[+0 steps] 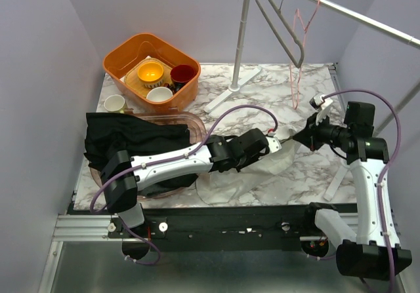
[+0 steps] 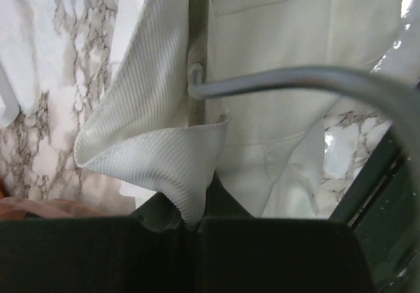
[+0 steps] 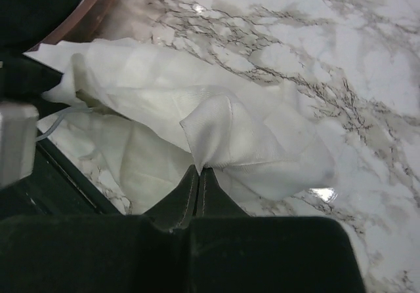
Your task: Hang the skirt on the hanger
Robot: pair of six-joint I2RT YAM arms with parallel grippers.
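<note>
The white skirt [image 1: 244, 175] lies crumpled on the marble table between my two arms. My left gripper [image 1: 271, 142] [image 2: 193, 222] is shut on a ribbed fold of the skirt [image 2: 164, 168]. A grey hanger [image 2: 298, 78], its hook curving right, lies against the cloth just past the jaws. My right gripper [image 1: 293, 137] [image 3: 199, 170] is shut on a pinched corner of the skirt [image 3: 236, 136], held well above the table. Another grey hanger [image 1: 282, 27] and a pink wire hanger [image 1: 303, 24] hang on the rail.
An orange bin [image 1: 125, 50] with bowls stands at the back left, a white cup [image 1: 114, 103] beside it. Black cloth [image 1: 125, 139] fills a pinkish tray [image 1: 197, 126] at the left. The rack's pole [image 1: 241, 37] and rail [image 1: 367, 19] stand at the back right.
</note>
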